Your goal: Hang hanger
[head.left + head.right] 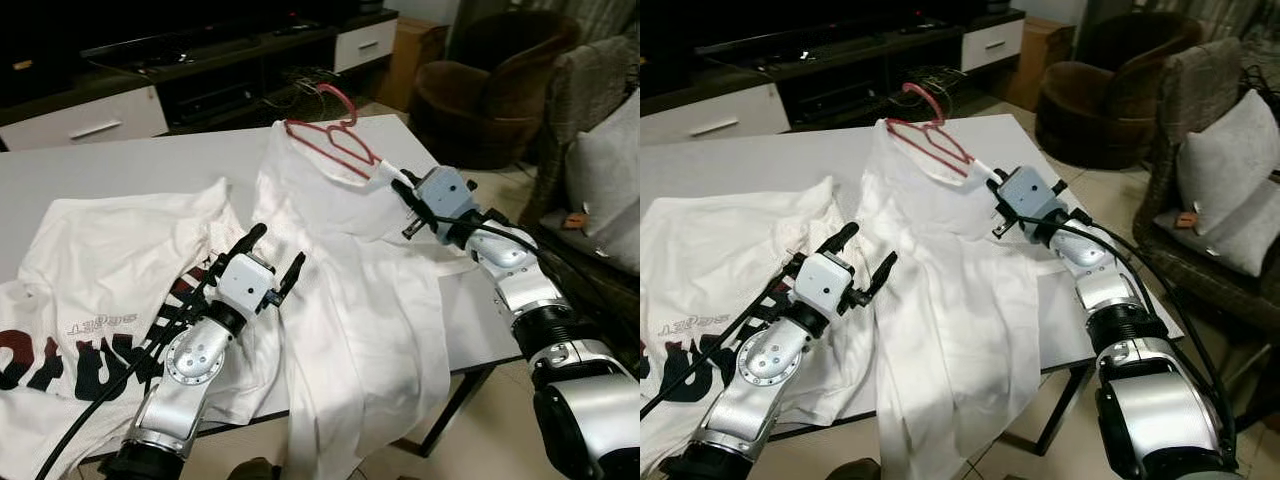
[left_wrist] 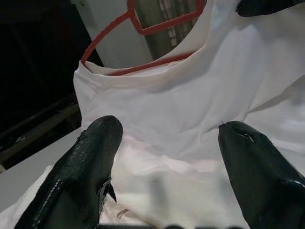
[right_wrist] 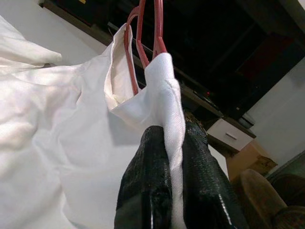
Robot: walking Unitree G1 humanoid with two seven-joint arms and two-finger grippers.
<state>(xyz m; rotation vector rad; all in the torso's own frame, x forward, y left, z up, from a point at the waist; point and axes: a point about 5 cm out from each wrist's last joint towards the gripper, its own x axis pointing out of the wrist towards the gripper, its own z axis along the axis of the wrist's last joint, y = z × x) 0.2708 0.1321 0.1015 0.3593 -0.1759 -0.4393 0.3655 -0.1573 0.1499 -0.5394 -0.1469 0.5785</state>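
A white table is bearing a plain white shirt draped off its near edge; a red hanger is sitting in the collar at the far side, its lower bar showing in the collar opening; the right gripper, arm reaching forward, is pinching the shirt's shoulder fabric; the left gripper is hovering spread apart above the shirt.

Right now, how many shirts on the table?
2. Plain white shirt mid-table on the red hanger, pinched by the right gripper; printed shirt to its left.
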